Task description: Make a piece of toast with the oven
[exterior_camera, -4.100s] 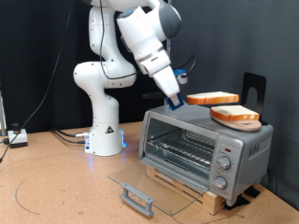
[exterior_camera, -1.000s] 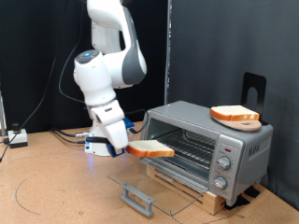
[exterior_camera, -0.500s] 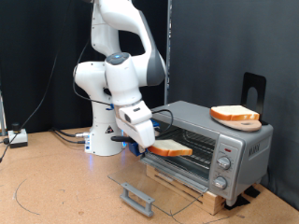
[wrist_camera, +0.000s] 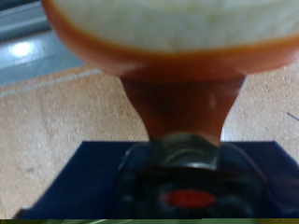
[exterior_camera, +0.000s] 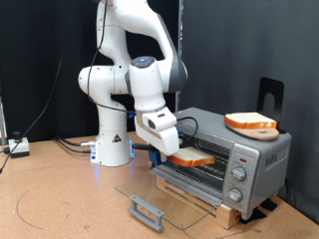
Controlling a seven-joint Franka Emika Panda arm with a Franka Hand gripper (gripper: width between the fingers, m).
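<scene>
the white arm's gripper [exterior_camera: 169,147] was closed on the black handle of a spatula carrying the flat bread slice with a pale cream face and orange-brown crust [exterior_camera: 191,157], holding it level on the blade just at the open mouth of the boxy silver-grey countertop toaster oven [exterior_camera: 224,154]. the slice reached into the oven's opening, above the wire rack [exterior_camera: 199,169]; whether it touched the rack could not be told. below the gripper and a little forward of it, the oven's glass door with its grey bar handle [exterior_camera: 147,211] lay folded down flat over the brown wooden bench [exterior_camera: 60,199]. past the gripper, on the oven's roof towards the exterior view's right, a second orange-crusted slice [exterior_camera: 249,119] lay on a round tan board [exterior_camera: 255,129], well apart from the held slice. round knobs [exterior_camera: 237,175] sat on the oven's front panel, beyond the slice from the gripper. the oven stood on a low wooden block [exterior_camera: 214,204]. in the wrist view the held slice [wrist_camera: 168,33] filled the upper frame, its crust blurred and close, with a dark blue surface [wrist_camera: 65,182] beneath and pale wood around it.
</scene>
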